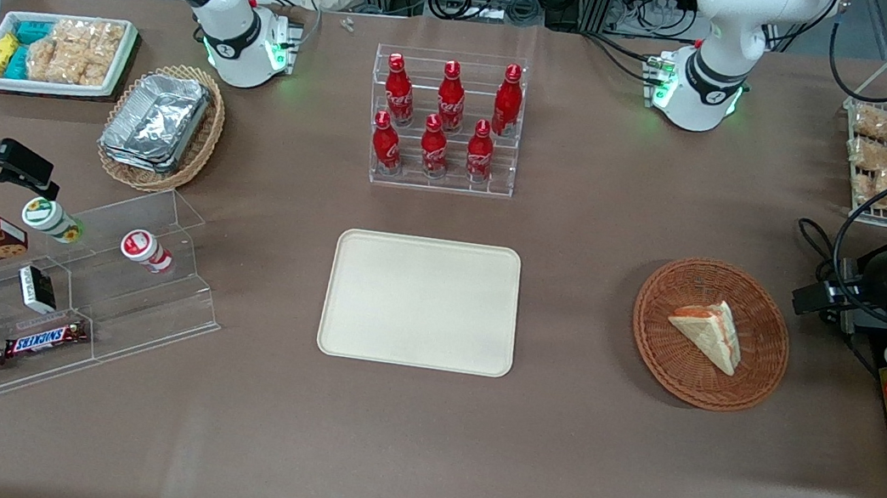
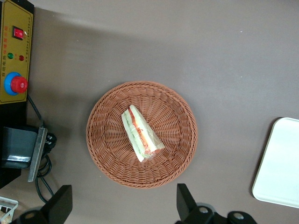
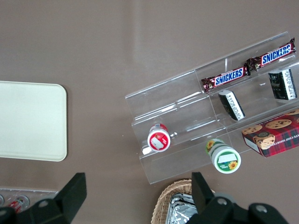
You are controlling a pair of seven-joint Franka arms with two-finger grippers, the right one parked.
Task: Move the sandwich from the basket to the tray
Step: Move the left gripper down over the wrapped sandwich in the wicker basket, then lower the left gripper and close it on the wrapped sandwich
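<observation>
Spread wide and holding nothing, the jaws of the left gripper (image 2: 124, 205) hovered above the table just beside the round wicker basket (image 2: 175, 158). Its sandwich wedge (image 2: 141, 133) lay on its side near the basket's middle (orange and green filling showing along one edge). Well apart sat the cream tray (image 1: 421, 301), bare.

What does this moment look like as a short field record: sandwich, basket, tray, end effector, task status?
sandwich: wedge lying in the basket, filling edge showing
basket: round brown wicker, toward the working arm's end of the table
tray: cream, rectangular, bare, beside the basket and apart from it
end effector: left arm's, open, above the basket's edge, holding nothing
task status: sandwich not yet picked
</observation>
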